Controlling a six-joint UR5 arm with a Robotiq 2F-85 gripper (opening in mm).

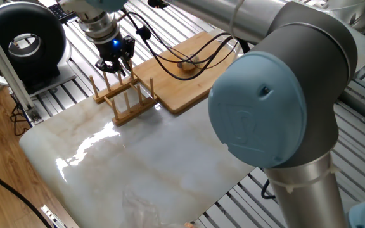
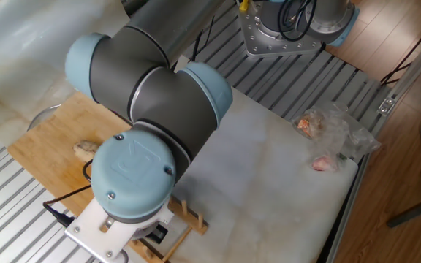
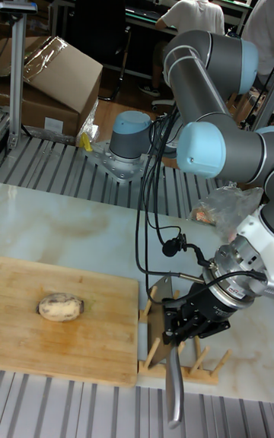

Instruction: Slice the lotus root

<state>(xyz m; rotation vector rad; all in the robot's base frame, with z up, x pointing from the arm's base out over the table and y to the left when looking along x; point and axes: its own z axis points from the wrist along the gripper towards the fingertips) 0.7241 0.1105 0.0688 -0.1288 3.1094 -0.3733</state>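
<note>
One fixed view: gripper point(image 1: 114, 61) over wooden peg rack point(image 1: 124, 95); cables half hide lotus root point(image 1: 185, 64) on bamboo board point(image 1: 182, 76).
Other fixed view: arm blocks gripper.
Tall view: fingers clamp steel knife point(image 3: 173, 377), blade in rack.

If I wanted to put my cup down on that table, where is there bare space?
The marble slab is bare from the wooden rack down to its near edge. The bamboo board is bare around the lotus root. It is crowded at the rack, where the tool holds a knife, and at the plastic bags on the slab's corner.
</note>
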